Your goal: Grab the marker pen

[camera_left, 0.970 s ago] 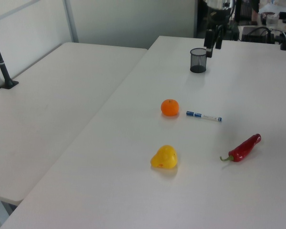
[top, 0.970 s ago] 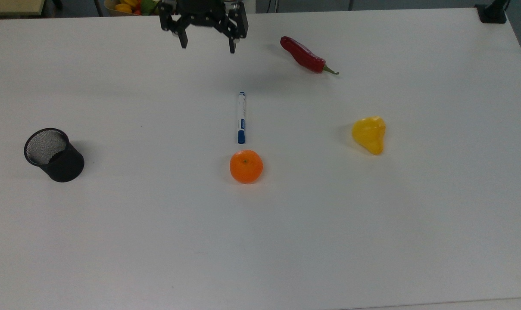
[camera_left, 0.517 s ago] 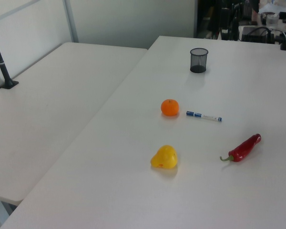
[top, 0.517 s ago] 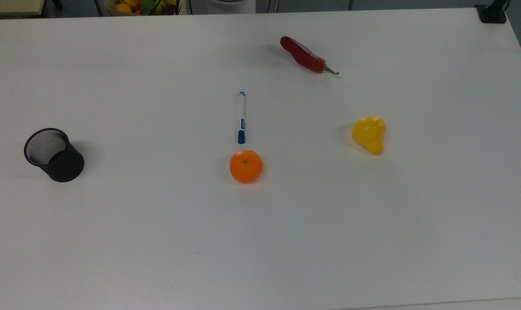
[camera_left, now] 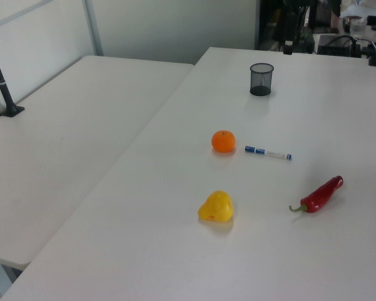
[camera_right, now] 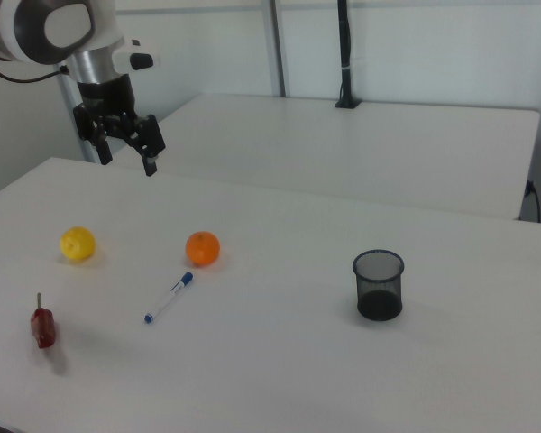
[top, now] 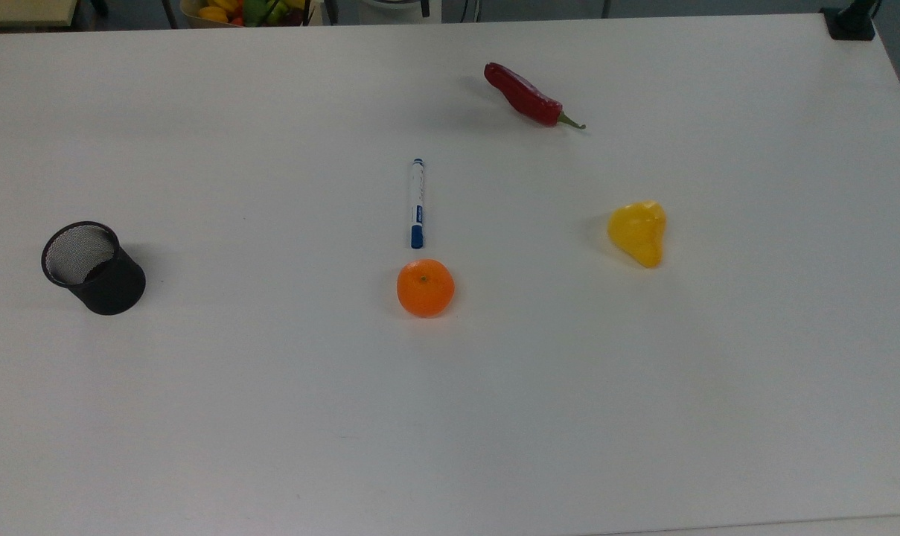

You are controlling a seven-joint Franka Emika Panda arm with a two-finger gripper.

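Since a second ago the pincer has left the top view's upper edge, while every object on the table has kept its place.

From the top view we see a plain white table [top: 196, 417] with the marker pen [top: 417, 202] lying flat near the middle, blue cap toward an orange [top: 425, 287] just beyond it. A red chilli [top: 528, 95] lies toward the top view's upper right, a yellow fruit [top: 638, 232] to the right, and a black mesh cup [top: 92, 267] far to the left. We can make out a blue label band on the pen, but its writing is too small to read.

From the left view we see a second white table [camera_left: 62, 157] butted beside ours, pale walls and dark equipment behind.

From the right view we see the pincer [camera_right: 126, 156] hanging high above the far left of the table, its two fingers spread and holding nothing. The pen [camera_right: 169, 298] lies below it and nearer the camera, well apart from it. The mesh cup [camera_right: 378, 285] stands far off to the pincer's right in the right view.
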